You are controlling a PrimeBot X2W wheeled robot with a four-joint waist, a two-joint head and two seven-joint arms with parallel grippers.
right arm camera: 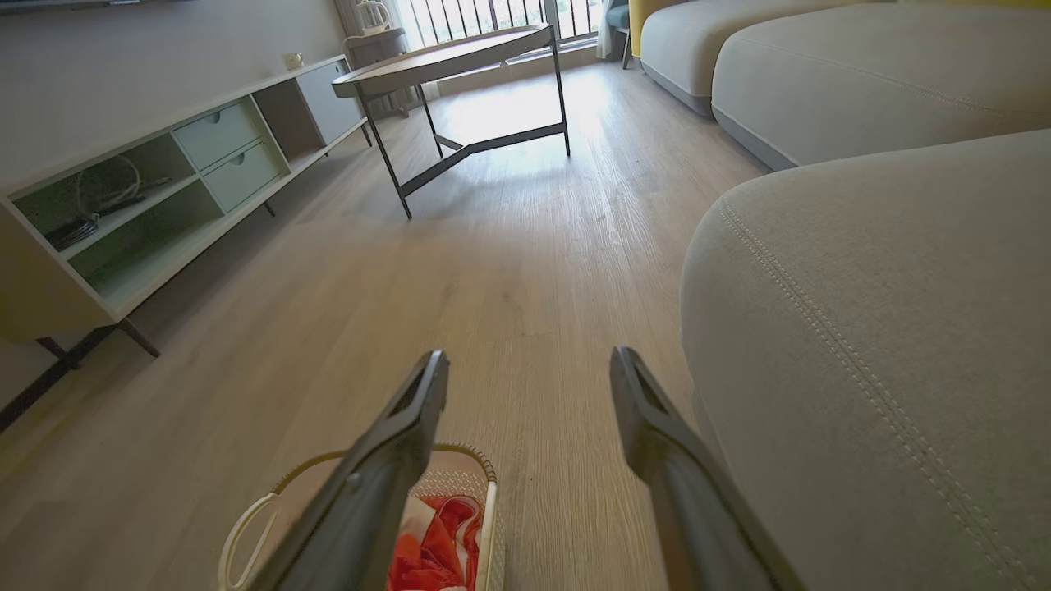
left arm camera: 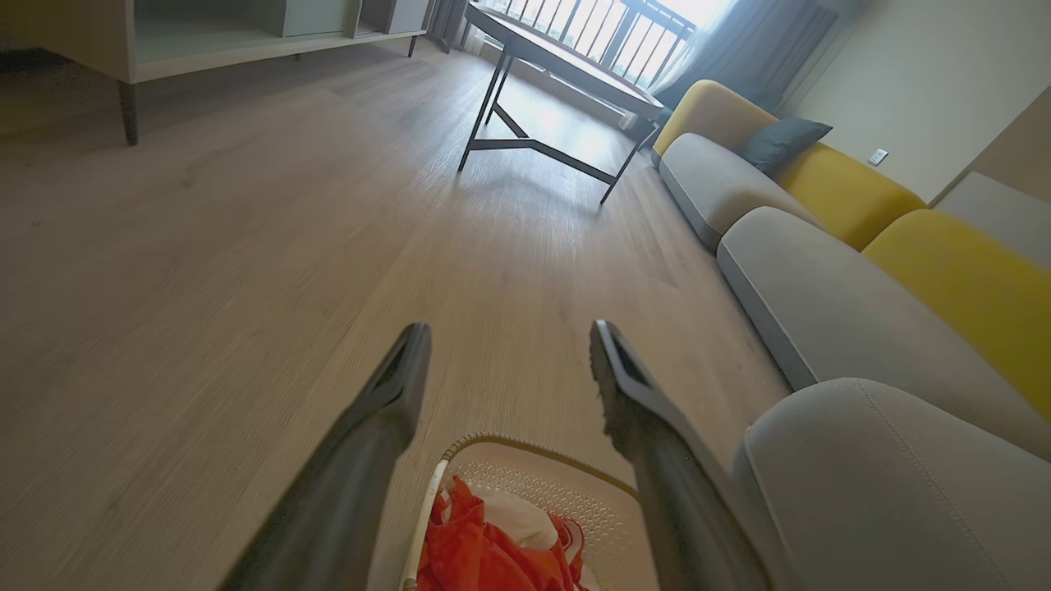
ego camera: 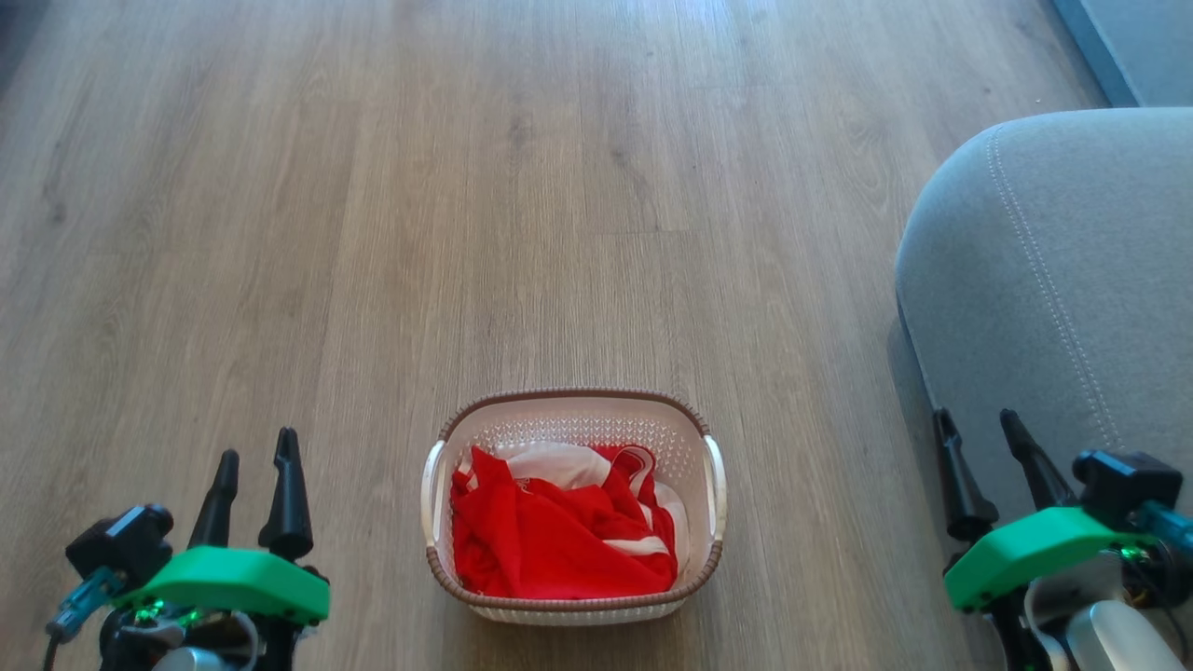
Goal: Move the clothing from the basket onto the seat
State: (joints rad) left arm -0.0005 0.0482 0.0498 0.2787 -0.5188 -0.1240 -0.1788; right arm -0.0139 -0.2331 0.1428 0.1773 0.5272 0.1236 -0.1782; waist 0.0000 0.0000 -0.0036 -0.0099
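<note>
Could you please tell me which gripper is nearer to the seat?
Right. The right gripper is at the seat's edge; the left gripper is far off on the other side, beyond the basket.

Holds the left gripper [ego camera: 258, 445] at the lower left of the head view, both long dark fingers parted and bare, tips pointing up and leaning slightly right; carries the right gripper [ego camera: 977, 416] at the lower right in the same way, fingers spread and gripping nothing, tips leaning slightly left. Wears a green cover [ego camera: 233, 582] behind each pair of fingers; shows jaws standing wide apart in both wrist views as well.
</note>
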